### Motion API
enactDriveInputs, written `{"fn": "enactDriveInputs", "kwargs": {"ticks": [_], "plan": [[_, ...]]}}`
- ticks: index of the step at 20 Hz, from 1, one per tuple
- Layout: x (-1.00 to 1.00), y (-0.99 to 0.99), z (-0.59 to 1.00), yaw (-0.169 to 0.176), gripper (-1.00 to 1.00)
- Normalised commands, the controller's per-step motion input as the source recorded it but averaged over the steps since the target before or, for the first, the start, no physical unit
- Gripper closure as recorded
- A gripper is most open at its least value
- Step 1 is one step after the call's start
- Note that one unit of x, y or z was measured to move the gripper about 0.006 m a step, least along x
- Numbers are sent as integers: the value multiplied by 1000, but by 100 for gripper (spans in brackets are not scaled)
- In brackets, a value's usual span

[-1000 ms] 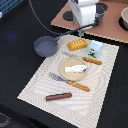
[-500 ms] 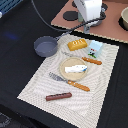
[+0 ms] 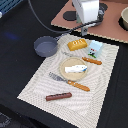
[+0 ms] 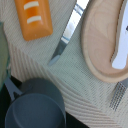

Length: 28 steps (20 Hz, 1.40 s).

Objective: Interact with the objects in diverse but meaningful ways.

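Gripper has drifted slightly — yellow bread-like block just below it.

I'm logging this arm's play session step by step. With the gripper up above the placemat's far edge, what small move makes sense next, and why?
Probably a short descent toward the yellow bread block. The arm hangs over the far edge of the placemat, and the wrist view looks down on the block, the knife blade and the grey saucepan, so these lie nearest. The fingertips are not visible, so their opening cannot be judged.
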Motion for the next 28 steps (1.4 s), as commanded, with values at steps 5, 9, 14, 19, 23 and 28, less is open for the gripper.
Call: {"fn": "enactDriveInputs", "kwargs": {"ticks": [5, 9, 14, 19, 23, 28], "plan": [[-649, -386, -158, -5, -100], [-676, -374, -187, -4, -100], [-735, -361, -250, 0, -100], [-774, -350, -333, 0, -100], [-859, -318, -446, 0, -100], [-807, -281, -451, 0, -100]]}}
